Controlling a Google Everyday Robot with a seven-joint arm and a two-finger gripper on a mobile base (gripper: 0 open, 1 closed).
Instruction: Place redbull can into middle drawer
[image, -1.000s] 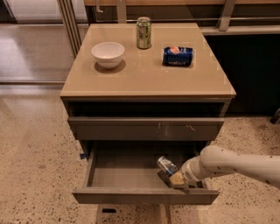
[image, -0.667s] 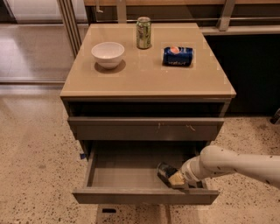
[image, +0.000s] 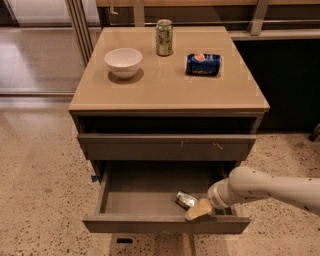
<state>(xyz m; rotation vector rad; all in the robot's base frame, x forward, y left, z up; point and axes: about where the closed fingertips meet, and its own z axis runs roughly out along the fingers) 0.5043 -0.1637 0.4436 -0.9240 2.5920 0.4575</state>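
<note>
The redbull can (image: 185, 200), slim and silvery, lies tilted inside the open middle drawer (image: 150, 200), at its front right on the grey floor. My gripper (image: 199, 209) reaches in from the right on a white arm and sits right beside the can at the drawer's front edge, touching or nearly touching it. I cannot tell whether it holds the can. The drawer is pulled far out below a shut drawer front with light scratches (image: 165, 147).
On the tan cabinet top (image: 165, 92) stand a white bowl (image: 123, 61), an upright green can (image: 164, 37) and a dark blue Pepsi can (image: 203, 64) on its side. Speckled floor surrounds the cabinet; a dark wall panel is to the right.
The can has shifted slightly down and toward the drawer's front. The things on the cabinet top have not moved.
</note>
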